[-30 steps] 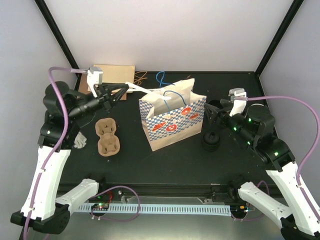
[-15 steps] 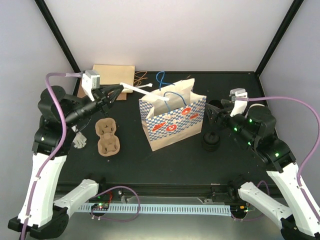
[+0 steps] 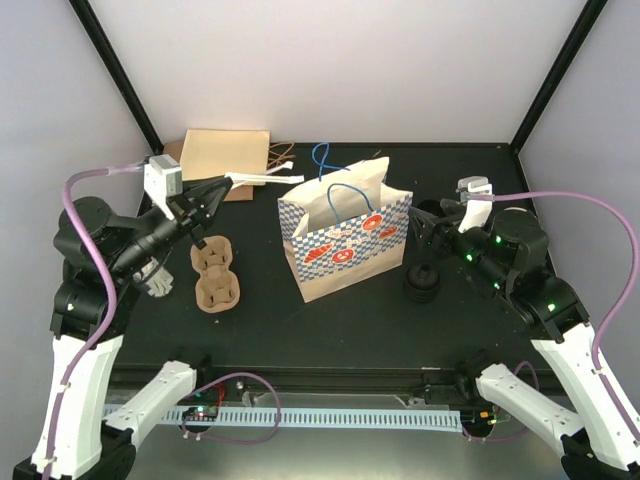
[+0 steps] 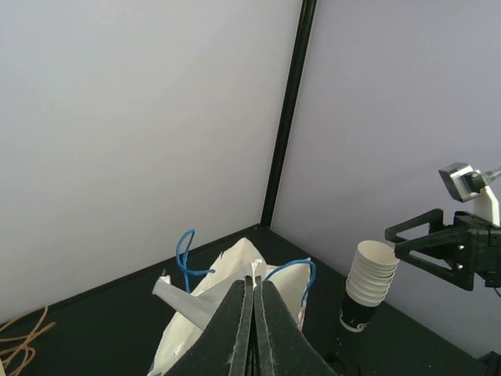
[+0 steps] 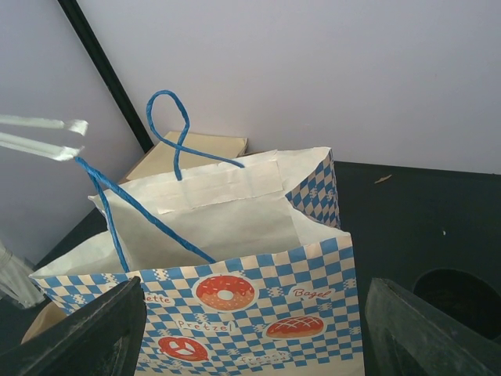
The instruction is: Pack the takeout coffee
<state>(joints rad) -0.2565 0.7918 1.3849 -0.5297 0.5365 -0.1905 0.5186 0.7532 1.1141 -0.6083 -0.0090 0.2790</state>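
My left gripper [image 4: 253, 286] is pinched shut on two thin white strips [image 3: 268, 178], probably wrapped straws, held high at the bag's [image 3: 345, 240] 10 o'clock, I judge so they can go into its open mouth; my right gripper [image 3: 427, 222] hangs at the bag's 3 o'clock, fingers spread wide, likely to steady it; black lids [image 3: 421, 283] sit at its 4 o'clock; the single coffee cup I cannot find, only a stack of cups [image 4: 368, 274].
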